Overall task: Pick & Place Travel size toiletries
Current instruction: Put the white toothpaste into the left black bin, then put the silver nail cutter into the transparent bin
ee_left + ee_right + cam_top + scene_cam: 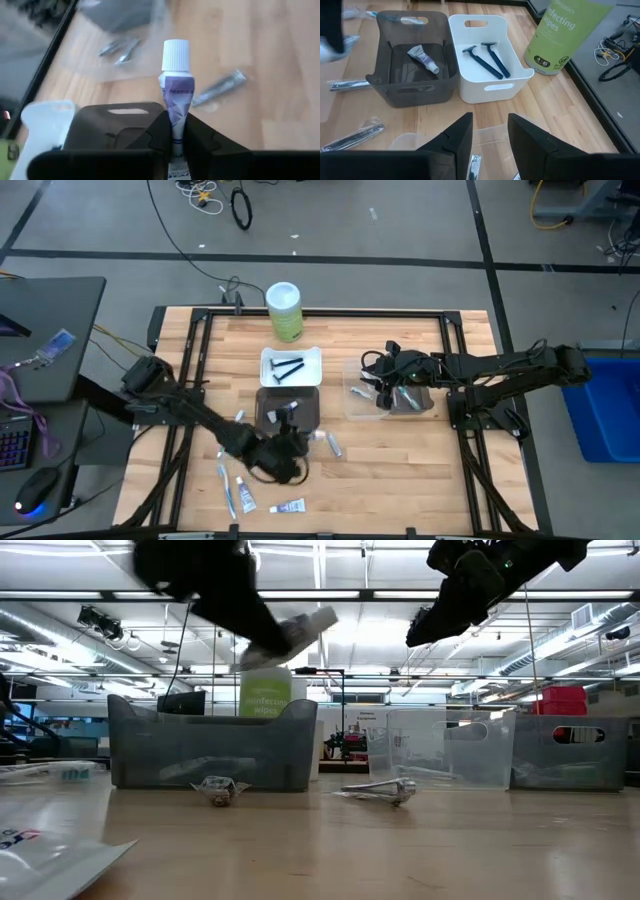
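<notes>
Past the right tool, whose two dark fingers stand apart, a dark grey plastic tray holding one small white toothpaste tube touches a white plastic tray holding two dark blue razors on the wooden surface.

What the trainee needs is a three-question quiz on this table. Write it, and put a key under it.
1. True or false: the left claw grips a razor.
2. How many razors lie in the white tray? A one, B two, C three.
3. Fill in: the grey tray holds one ____.

Key
1. False: it is shut on a white-capped tube.
2. B.
3. Toothpaste tube.
</notes>
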`<move>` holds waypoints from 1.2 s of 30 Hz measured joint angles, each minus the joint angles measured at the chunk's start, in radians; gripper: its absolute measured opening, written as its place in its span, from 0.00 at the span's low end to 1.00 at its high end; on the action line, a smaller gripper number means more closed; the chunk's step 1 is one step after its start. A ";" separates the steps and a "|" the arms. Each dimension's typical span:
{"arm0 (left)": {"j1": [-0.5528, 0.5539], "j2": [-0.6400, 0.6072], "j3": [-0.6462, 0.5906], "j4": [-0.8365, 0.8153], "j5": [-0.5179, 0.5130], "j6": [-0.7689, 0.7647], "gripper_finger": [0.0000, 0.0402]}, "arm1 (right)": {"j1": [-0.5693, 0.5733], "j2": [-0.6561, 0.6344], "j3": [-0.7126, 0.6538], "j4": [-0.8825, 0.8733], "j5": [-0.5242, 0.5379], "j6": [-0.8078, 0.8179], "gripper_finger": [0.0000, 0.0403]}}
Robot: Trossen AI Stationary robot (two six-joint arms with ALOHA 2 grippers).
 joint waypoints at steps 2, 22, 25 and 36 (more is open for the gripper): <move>0.051 0.000 0.018 -0.033 0.041 -0.068 0.12 | 0.000 0.000 0.000 0.000 0.000 0.000 0.32; 0.301 0.000 0.023 -0.340 0.448 -0.283 0.28 | 0.000 0.000 0.000 0.000 0.000 -0.019 0.34; 0.300 0.000 0.023 -0.327 0.442 -0.326 0.32 | 0.000 0.000 0.000 0.000 0.000 -0.019 0.33; 0.272 -0.002 0.078 -0.242 0.565 -0.415 0.31 | 0.000 0.000 0.000 0.001 0.000 -0.019 0.33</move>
